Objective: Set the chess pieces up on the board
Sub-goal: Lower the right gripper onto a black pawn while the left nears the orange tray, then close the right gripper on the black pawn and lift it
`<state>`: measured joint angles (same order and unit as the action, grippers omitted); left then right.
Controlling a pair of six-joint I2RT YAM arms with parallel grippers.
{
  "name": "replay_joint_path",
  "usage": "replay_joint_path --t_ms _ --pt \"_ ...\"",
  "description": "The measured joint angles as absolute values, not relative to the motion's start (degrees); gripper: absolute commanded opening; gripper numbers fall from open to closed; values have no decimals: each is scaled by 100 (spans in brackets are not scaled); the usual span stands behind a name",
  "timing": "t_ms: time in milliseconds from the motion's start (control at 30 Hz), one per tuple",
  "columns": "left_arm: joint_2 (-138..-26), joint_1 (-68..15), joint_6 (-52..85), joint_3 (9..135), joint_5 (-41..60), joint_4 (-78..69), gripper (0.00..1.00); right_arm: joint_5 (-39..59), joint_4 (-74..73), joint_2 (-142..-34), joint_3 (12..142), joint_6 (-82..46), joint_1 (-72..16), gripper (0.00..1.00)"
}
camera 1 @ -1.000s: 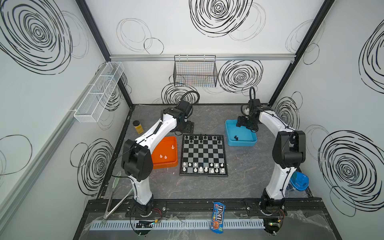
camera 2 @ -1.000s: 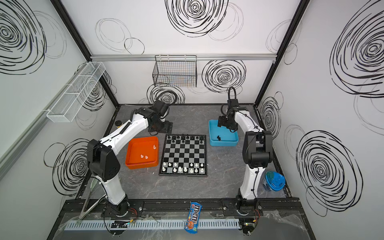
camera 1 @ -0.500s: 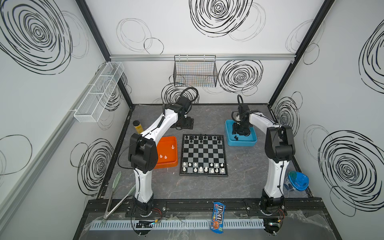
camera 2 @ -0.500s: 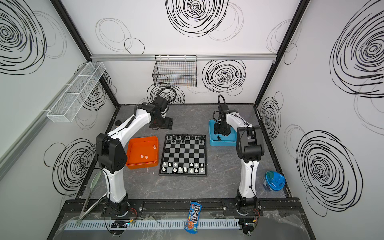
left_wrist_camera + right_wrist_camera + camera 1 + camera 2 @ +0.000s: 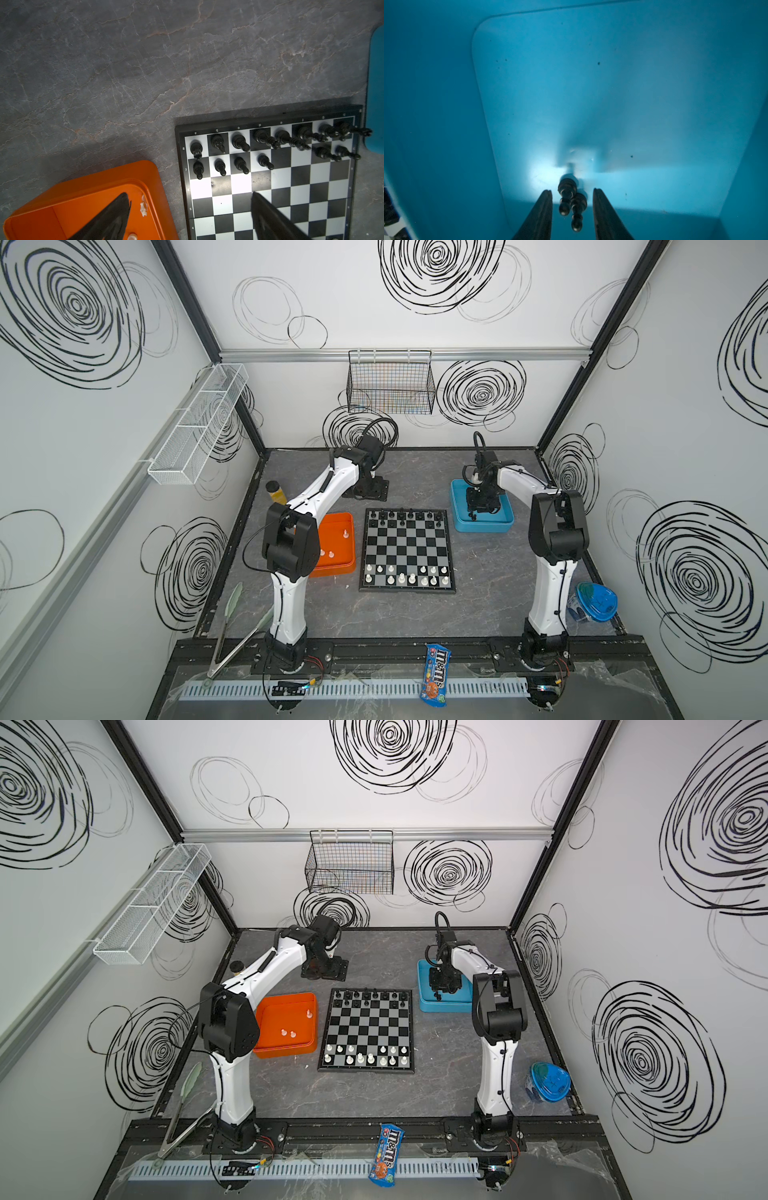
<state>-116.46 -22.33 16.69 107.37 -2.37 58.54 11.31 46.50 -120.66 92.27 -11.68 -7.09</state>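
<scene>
The board [image 5: 405, 548] lies mid-table in both top views. Black chess pieces [image 5: 401, 515] fill its far rows, white ones [image 5: 409, 574] its near rows. The left wrist view shows black pieces [image 5: 241, 143] on rows 8 and 7. My left gripper [image 5: 369, 488] hangs open and empty behind the board's far left corner; its fingers [image 5: 116, 216] are spread wide. My right gripper [image 5: 572, 193] is down in the blue tray [image 5: 482, 527]. It is open, with a gap on each side of two black pawns [image 5: 566, 193] lying between its fingers.
An orange tray [image 5: 337, 570] left of the board holds three white pieces [image 5: 331, 553]. A yellow bottle [image 5: 274, 491], tongs [image 5: 232, 635], an M&M's bag [image 5: 436, 674] and a blue lidded tub [image 5: 592, 601] lie around the edges. A wire basket [image 5: 390, 383] hangs on the back wall.
My right gripper has shifted forward and down into the blue tray, and its jaws have narrowed around the two black pawns. The left arm's elbow has swung; its gripper stays open behind the board.
</scene>
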Motion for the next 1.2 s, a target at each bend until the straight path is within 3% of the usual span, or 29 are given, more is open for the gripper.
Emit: replay_joint_path --t_ms 900,1200 --pt "-11649 -2231 1647 10739 -213 5861 94 1297 4676 -12191 9271 -1144 -709 14" --pt "-11649 -2231 1638 10739 -187 5861 94 1256 4764 -12197 9373 -1140 -709 12"
